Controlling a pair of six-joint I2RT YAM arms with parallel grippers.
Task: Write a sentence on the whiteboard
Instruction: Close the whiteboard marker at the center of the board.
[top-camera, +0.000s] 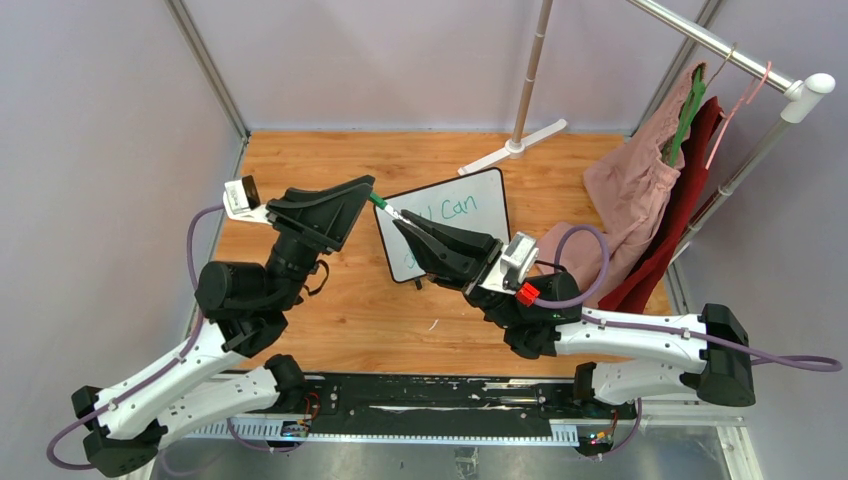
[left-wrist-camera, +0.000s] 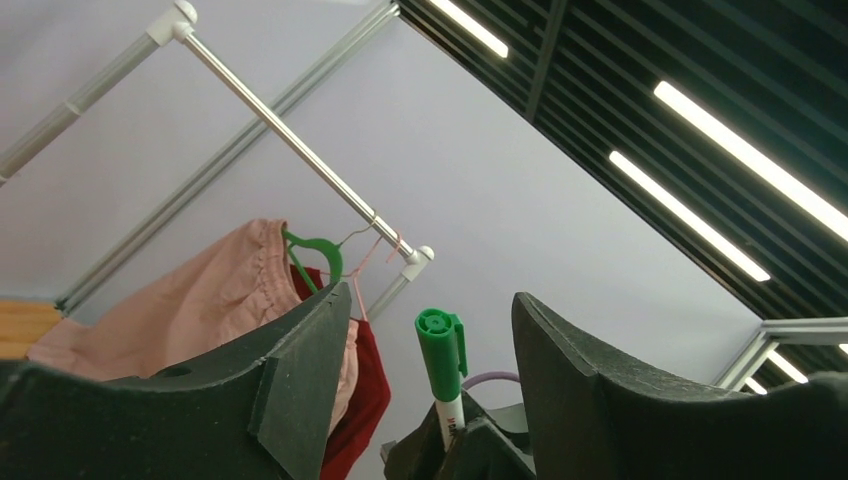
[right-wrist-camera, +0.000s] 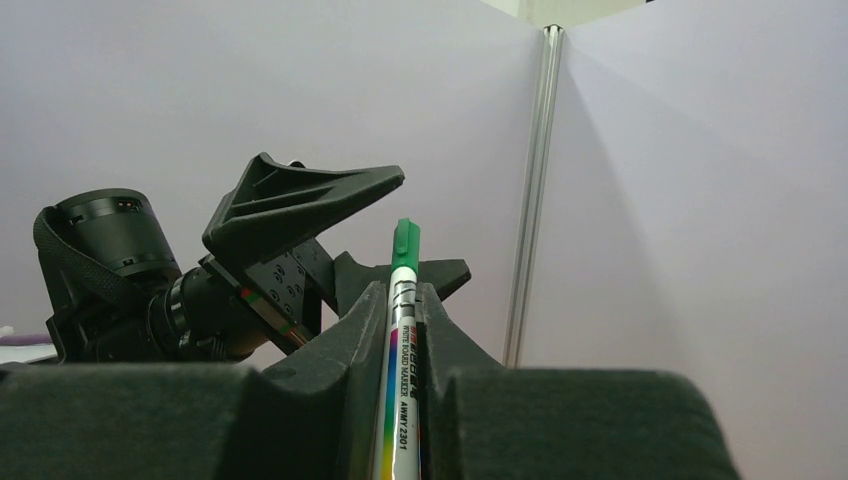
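The whiteboard (top-camera: 478, 225) lies on the wooden table, tilted. The green word "Can" (top-camera: 452, 209) of the sentence shows on it; my right gripper hides part of the rest. My right gripper (top-camera: 400, 224) hovers over the board's left part, shut on a whiteboard marker (top-camera: 391, 211) with its green cap on. In the right wrist view (right-wrist-camera: 403, 296) the marker (right-wrist-camera: 398, 360) sticks out past the fingertips. My left gripper (top-camera: 369, 189) is open, and in the left wrist view (left-wrist-camera: 432, 335) the capped end (left-wrist-camera: 441, 350) stands between its fingers (left-wrist-camera: 305, 365) with gaps on both sides.
A clothes rack at the right holds pink and red garments (top-camera: 640, 185) on hangers, with a green hanger (top-camera: 688, 118). The rack's pole and white foot (top-camera: 514, 147) stand behind the board. Metal frame posts and grey walls enclose the table.
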